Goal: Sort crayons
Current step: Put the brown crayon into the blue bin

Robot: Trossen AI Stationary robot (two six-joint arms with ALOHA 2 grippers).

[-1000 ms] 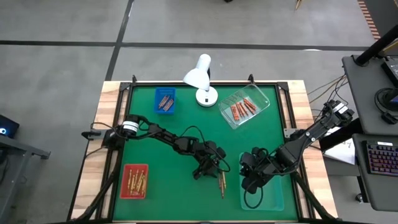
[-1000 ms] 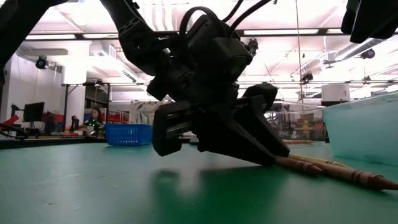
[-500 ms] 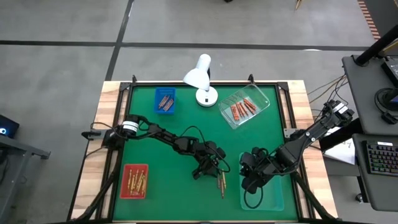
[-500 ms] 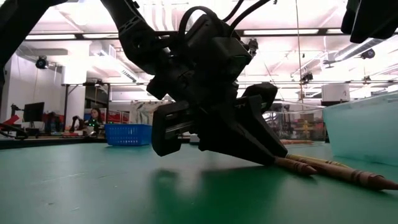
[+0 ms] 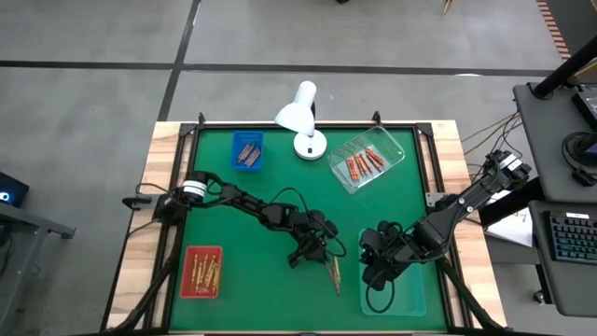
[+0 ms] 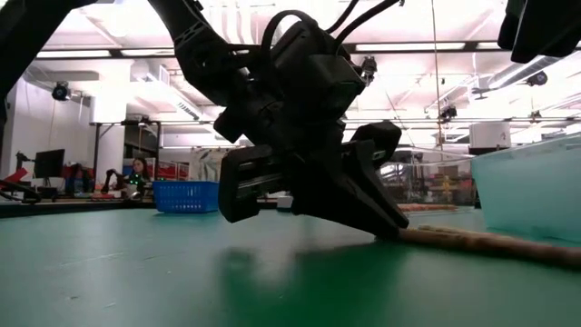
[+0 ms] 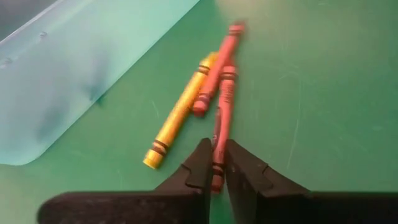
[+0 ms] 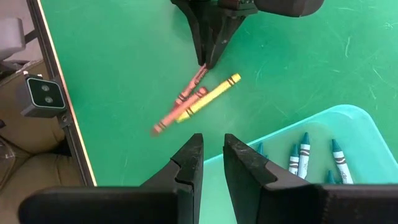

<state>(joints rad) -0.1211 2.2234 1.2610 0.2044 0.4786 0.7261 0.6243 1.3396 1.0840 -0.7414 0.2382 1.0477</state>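
Crayons (image 7: 186, 106) — left claw (image 7: 214, 163) clenched on red crayon (image 7: 220, 124) | right claw (image 8: 212, 155) parted — beside teal tray (image 8: 348, 124)

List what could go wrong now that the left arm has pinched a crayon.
1. The left gripper is shut on one end of a red crayon, so it may pivot or slip out when lifted.
2. A second red crayon and a yellow crayon touch it and may be dragged or scattered.
3. The right gripper hangs nearby over the teal tray; arms could clash.

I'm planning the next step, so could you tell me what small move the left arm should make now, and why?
Probably lift straight up: the left gripper has its jaws pinched on one red crayon, whose far end lies against the yellow crayon and another red one.
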